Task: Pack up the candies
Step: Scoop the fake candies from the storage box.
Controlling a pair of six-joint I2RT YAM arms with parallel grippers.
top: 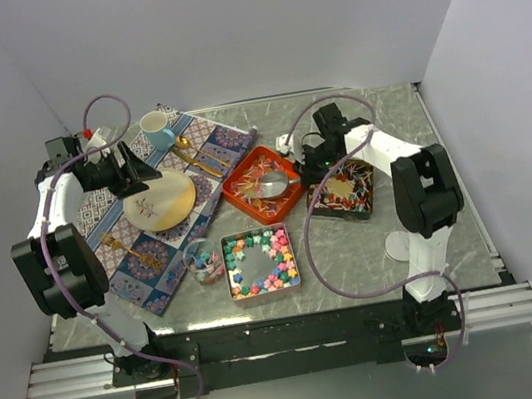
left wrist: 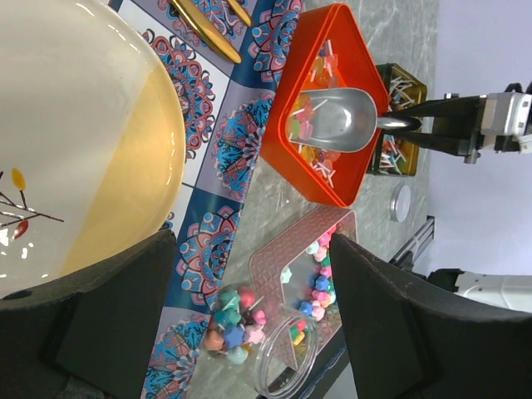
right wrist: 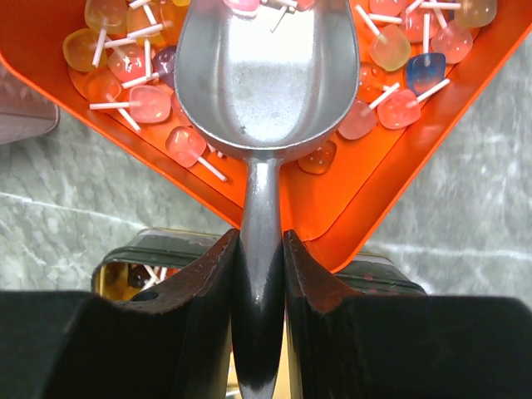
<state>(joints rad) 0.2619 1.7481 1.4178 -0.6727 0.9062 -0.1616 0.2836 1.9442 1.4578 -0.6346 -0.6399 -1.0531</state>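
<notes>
Candies (top: pixel 276 277): likely light, hard and loose, so they should roll and scatter; too small to pinch one by one, better taken by the scoopful.
Lollipops (right wrist: pixel 391 46): glossy heads on thin white sticks that probably tangle and snag; the sticks look easy to bend.
Hold: on the scoop (right wrist: pixel 266 75) by its narrow handle, not on any sweet.
Open tin (left wrist: pixel 295 245): rectangular, by the middle of the near edge of the surface (top: pixel 406 127); pastel star lumps (left wrist: pixel 320 278) ring its walls and its middle is bare.
Orange tray (top: pixel 241 199): mid-surface, set corner-on; it holds the lollipops, with the scoop bowl lying over them.
Dark tin (top: pixel 324 208): just beside the tray, toward the right edge; it holds more lollipops (top: pixel 346 192).
Jar (left wrist: pixel 283 370): small and clear, standing upright just left of the open tin at the placemat (top: pixel 157 277) edge, with a few star lumps inside.
Right hand (right wrist: pixel 263 249): clenched on the scoop handle, fingers pressed to both sides.
Left hand (left wrist: pixel 253 274): released, fingers wide apart, holding nothing, above the plate (top: pixel 170 199) at the left edge.
</notes>
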